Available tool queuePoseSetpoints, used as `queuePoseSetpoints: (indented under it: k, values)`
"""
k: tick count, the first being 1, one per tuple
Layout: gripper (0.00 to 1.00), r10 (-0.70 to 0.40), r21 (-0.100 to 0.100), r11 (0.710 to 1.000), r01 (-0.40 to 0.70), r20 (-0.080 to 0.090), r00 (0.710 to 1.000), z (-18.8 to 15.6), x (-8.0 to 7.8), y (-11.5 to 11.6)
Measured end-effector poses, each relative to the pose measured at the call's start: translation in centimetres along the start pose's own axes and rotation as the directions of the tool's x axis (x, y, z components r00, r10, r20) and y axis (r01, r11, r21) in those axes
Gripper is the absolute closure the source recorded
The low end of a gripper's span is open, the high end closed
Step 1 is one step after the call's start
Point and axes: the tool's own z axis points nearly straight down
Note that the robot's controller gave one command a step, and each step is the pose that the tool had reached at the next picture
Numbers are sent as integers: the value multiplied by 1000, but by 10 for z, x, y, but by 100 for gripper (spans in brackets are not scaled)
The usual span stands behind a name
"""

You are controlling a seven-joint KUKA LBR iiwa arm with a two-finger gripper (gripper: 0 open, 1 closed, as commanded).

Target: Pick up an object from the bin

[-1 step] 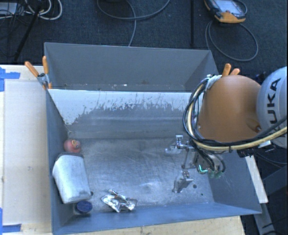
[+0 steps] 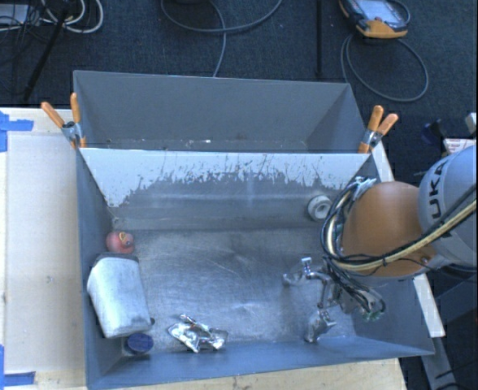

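Grey bin (image 2: 223, 266), hand (image 2: 306, 303) spread wide, empty, white roll (image 2: 117, 295) well left, axis near-to-far.

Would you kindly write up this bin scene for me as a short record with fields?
bin: grey metal bin, a few loose things inside
gripper: gripper open at the bin's right, nothing between its fingers
nearest thing: grey ring by the back wall, apart from the gripper
left side: white roll; pink ball behind it; blue cap in front of it
front middle: crumpled foil
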Motion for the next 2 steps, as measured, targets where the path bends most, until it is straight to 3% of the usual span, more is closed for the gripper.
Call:
queuePoseSetpoints:
  k: [1,2]
  values:
    - [100,0,2,1000,0,0,1000,-2,0,0]
    - [100,-140,2,990,140,0,990,-125,7,30]
